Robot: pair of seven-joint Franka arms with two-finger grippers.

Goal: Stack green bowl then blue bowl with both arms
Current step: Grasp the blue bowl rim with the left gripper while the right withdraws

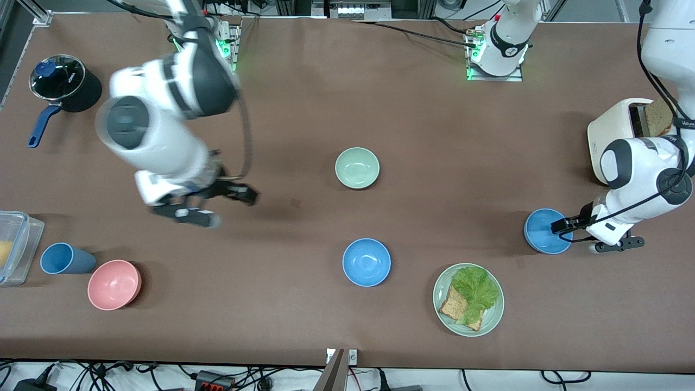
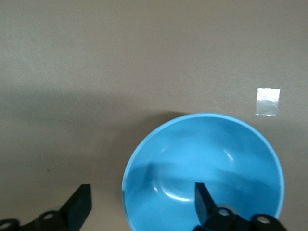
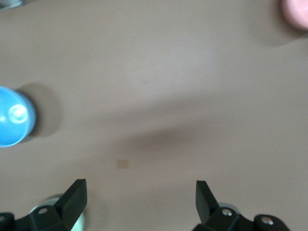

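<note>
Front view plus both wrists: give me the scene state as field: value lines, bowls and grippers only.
green bowl: mid-table, upright, empty, nothing stacked in it
blue bowl, mid-table: nearer the front camera than the green bowl, untouched
blue bowl, left arm's end: left gripper at its rim
left gripper: open, one finger inside the bowl, one outside the rim
right gripper: open, empty, over bare table toward the right arm's end
stack: not started

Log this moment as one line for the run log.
left end effector: open, astride blue bowl rim | right end effector: open, over bare table | green bowl: untouched | stack: not started
</note>
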